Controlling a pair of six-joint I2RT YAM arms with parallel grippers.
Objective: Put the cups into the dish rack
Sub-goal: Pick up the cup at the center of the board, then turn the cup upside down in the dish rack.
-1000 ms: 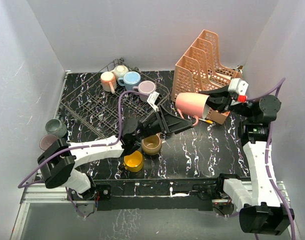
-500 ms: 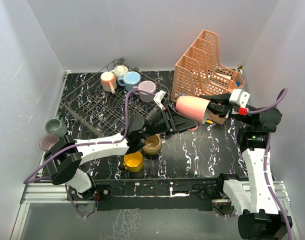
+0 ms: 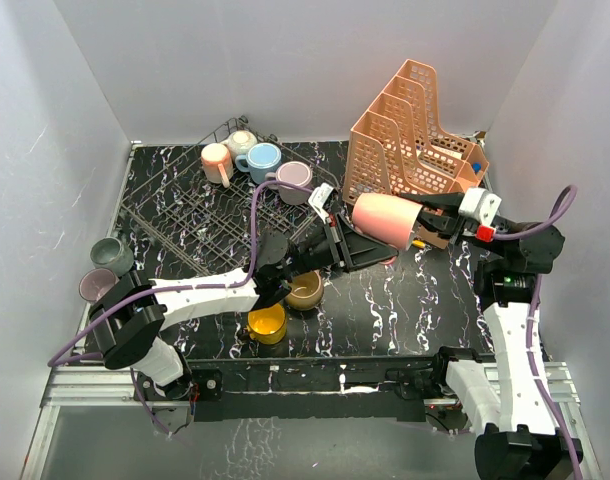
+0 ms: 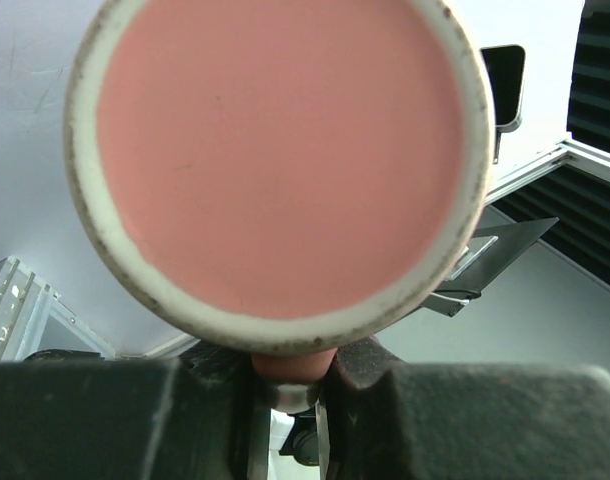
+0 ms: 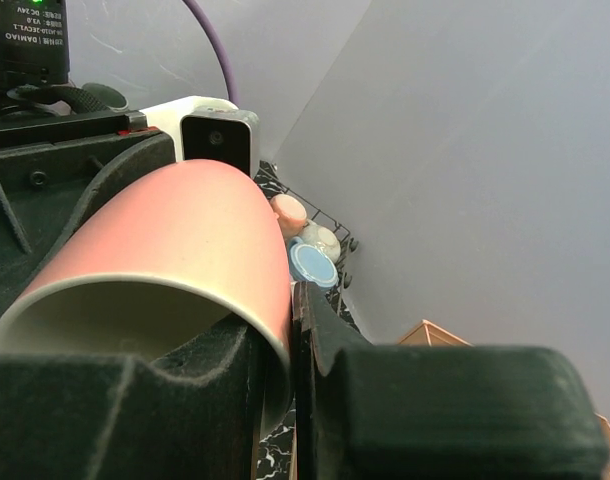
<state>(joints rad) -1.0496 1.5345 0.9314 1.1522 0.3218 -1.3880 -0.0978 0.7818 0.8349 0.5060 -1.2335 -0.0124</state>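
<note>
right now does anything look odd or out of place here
The pink cup hangs sideways in mid-air, gripped by both arms at once: the right tool on its rim, the left tool on its handle. Nothing looks spilled or broken.

Rack grid at 10 o'clock lies open; cups crowd its far edge. Organizer blocks 1 o'clock; pink cup hangs over mid-tabletop.

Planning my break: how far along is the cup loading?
Done: four cups sit in the dish rack. In hand: the pink cup is aloft, right gripper pinching its rim, left gripper closed on its handle. Left: racking it, the tan cup and yellow cup on the table, plus the grey-green cup and mauve cup at the left edge.
</note>
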